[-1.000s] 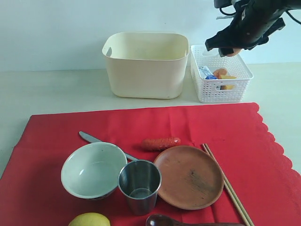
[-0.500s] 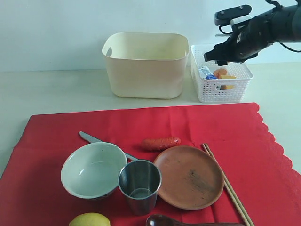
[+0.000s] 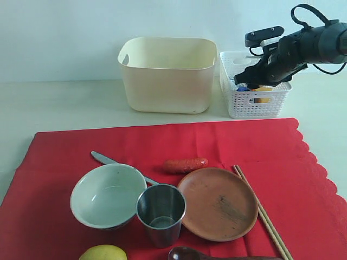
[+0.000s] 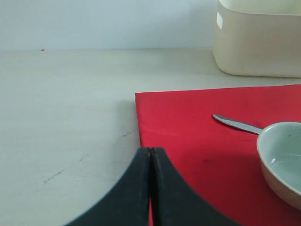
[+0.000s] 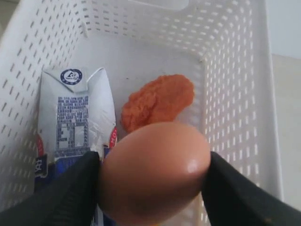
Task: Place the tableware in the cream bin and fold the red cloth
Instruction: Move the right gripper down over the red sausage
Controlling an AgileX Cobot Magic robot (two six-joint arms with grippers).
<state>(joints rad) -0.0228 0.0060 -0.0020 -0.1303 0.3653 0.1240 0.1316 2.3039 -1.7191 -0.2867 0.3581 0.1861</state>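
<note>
Right gripper [image 5: 153,179] clamping egg [image 5: 155,162] over lattice basket [image 5: 237,94], left gripper [image 4: 150,153] closed empty, milk carton [image 5: 75,122] with illegible blue print

A: The steel cup [image 3: 160,214] is shining dully, brushed metal; the round brown plate [image 3: 217,203] is looking matt and scuffed.
B: The cream bin [image 3: 168,86] is showing smooth plastic, the red cloth [image 3: 65,151] is looking matt, the egg [image 5: 155,172] is catching a gloss.

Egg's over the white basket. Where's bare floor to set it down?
Bare floor lies between the milk carton, the orange food and the basket's end wall with the handle slot. Around the egg it is crowded: carton and orange food sit close together.
</note>
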